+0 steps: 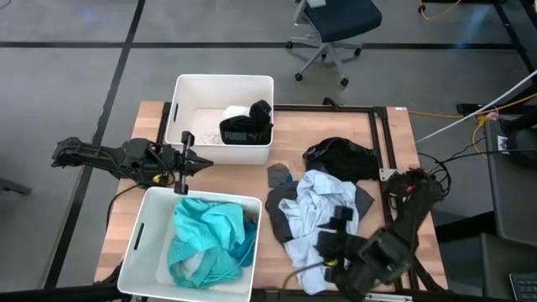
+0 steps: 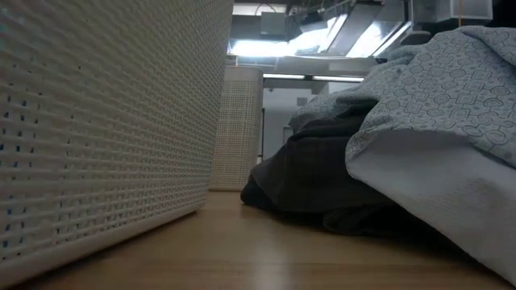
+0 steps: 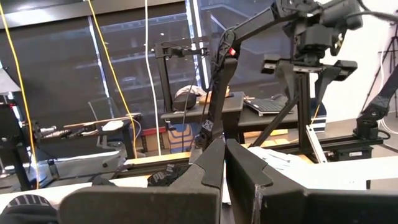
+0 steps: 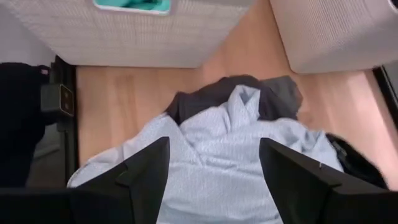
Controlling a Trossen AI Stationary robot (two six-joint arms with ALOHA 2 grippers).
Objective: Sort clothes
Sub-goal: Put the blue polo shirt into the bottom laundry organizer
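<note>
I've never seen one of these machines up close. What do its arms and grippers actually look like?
Both arms are dark, jointed and slim, with thin cables running along them. The left gripper ends in two black fingers that taper to blunt wedges. The right gripper has two flat, angular black fingers. No lettering shows on either.

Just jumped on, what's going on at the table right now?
Clothes are being sorted. The right gripper hangs open over the pale blue patterned garment in the loose pile, holding nothing. The left gripper waits shut between the two bins. The near bin holds teal garments; the far bin holds a black PUMA garment. A black garment lies unsorted.
</note>
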